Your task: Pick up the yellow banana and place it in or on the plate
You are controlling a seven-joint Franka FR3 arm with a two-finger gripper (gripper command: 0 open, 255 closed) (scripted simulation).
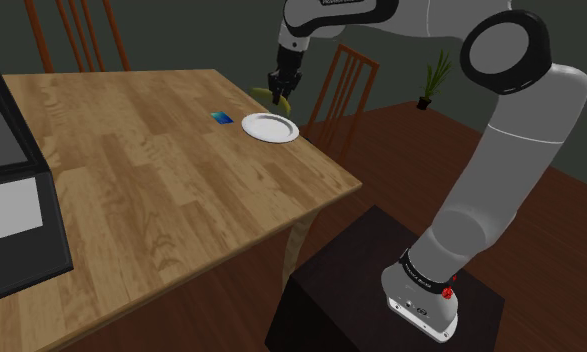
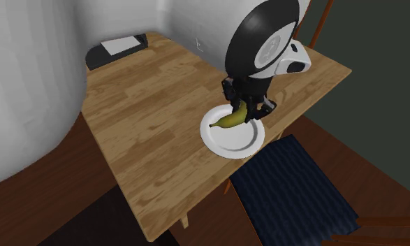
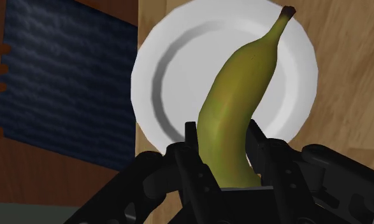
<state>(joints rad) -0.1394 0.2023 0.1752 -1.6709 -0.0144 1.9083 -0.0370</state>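
My black gripper point(image 3: 223, 149) is shut on a yellow-green banana point(image 3: 239, 102), clasping it near its thick end between the two fingers. The banana's stem end points away from the hand, out over a white round plate point(image 3: 166, 70) on the wooden table. In the second exterior view the banana point(image 2: 231, 119) hangs from the gripper point(image 2: 244, 106) just above the plate point(image 2: 231, 143). From the shoulder camera the gripper point(image 1: 282, 93) holds the banana point(image 1: 263, 93) a little above and behind the plate point(image 1: 271, 128), near the table's far edge.
A small blue card-like object point(image 1: 220, 118) lies on the table point(image 1: 151, 190) beside the plate. A dark open laptop occupies the shoulder view's left. Wooden chairs point(image 1: 343, 85) stand behind the table. A dark blue chair seat is by the table edge.
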